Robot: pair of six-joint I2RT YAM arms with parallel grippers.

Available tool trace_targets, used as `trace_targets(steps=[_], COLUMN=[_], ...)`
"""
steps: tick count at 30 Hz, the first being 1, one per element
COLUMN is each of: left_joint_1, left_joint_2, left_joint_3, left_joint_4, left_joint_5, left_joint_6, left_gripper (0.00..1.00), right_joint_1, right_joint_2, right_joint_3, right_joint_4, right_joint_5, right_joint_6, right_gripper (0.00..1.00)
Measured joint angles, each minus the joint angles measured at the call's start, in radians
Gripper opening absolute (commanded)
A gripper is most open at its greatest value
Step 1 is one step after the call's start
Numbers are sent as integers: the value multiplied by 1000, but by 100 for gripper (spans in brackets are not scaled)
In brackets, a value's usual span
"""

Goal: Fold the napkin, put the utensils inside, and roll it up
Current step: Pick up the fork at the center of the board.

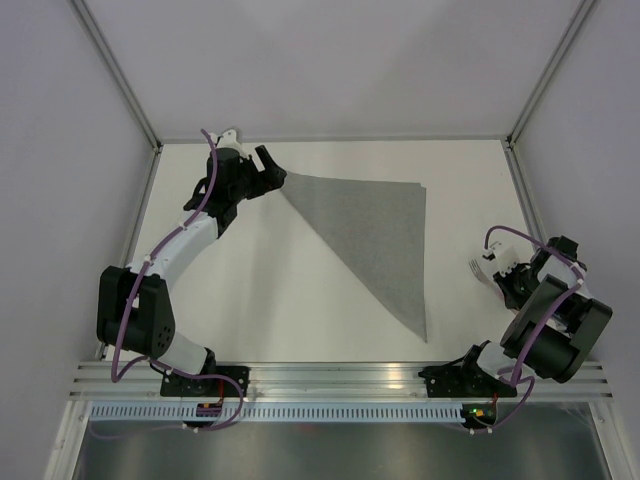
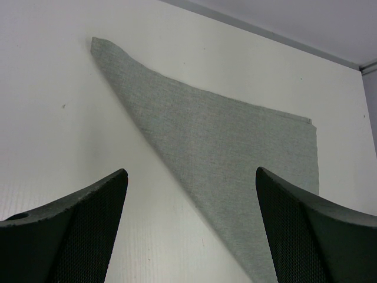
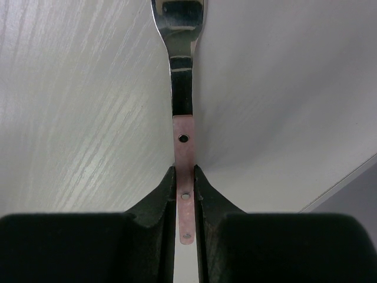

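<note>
Left pincer, jaws spread wide, hovers well above the table, clear of the triangle-folded grey cloth napkin, which stretches ahead of it; a nudge could undo the fold. Well right of the napkin, right pincer pinches the slim pink-handled, silvery fork edge-on near the handle's end, a thin grip that may let it swivel.

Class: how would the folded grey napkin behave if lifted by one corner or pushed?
Probably floppy: the napkin is thin cloth lying flat in a folded triangle, so it would droop. Pushed, it likely wrinkles, and its layers may slide; their edges sit slightly offset at one corner.
</note>
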Motion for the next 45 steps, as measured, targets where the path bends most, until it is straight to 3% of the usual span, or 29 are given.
trace_targets(steps=[16, 45], left_joint_1=[2, 8], left_joint_2=[-20, -56], left_joint_3=[0, -1], left_joint_4=[-19, -39], left_joint_5=[-1, 1], left_joint_6=[14, 15], left_gripper=[93, 93], right_joint_1=[0, 28], right_joint_2=[8, 53], right_joint_3=[10, 169], right_joint_4=[-2, -83], right_joint_5=[-19, -119], right_joint_6=[21, 164], right_gripper=[0, 0])
